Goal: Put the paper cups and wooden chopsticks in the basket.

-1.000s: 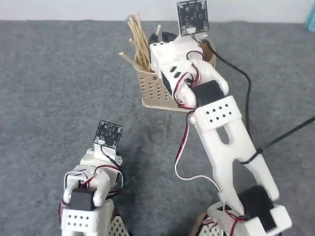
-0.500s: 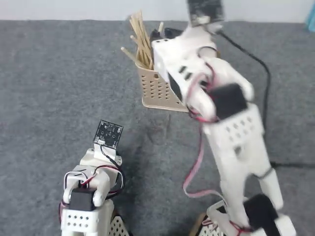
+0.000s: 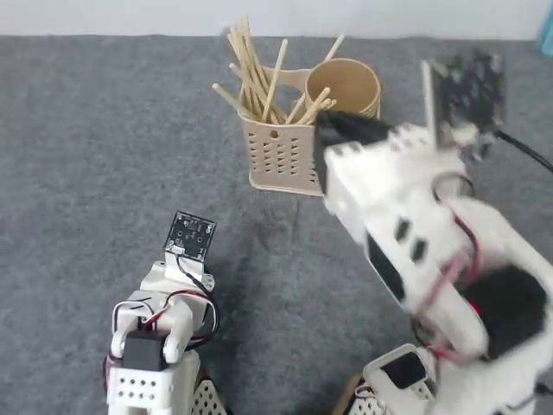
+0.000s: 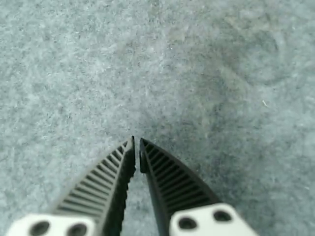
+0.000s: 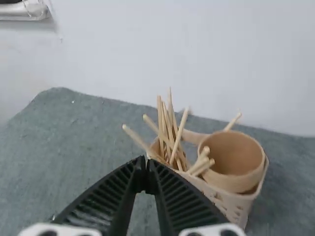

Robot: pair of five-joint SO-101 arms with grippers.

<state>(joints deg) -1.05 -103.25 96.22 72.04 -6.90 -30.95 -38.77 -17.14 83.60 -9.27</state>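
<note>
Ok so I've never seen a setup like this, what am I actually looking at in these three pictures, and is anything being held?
These are two small robot arms at a table covered in grey carpet. The overhead picture comes from a fixed camera looking down: the left arm is low in it, and the right arm is nearer the basket. The other two pictures come from a camera on each arm's wrist, so the black ridged jaws in front are that arm's own. The left one faces the carpet and the right one faces the basket. In the basket stand wooden chopsticks, with a paper cup beside them. Both sets of jaws are shut and hold nothing.
</note>
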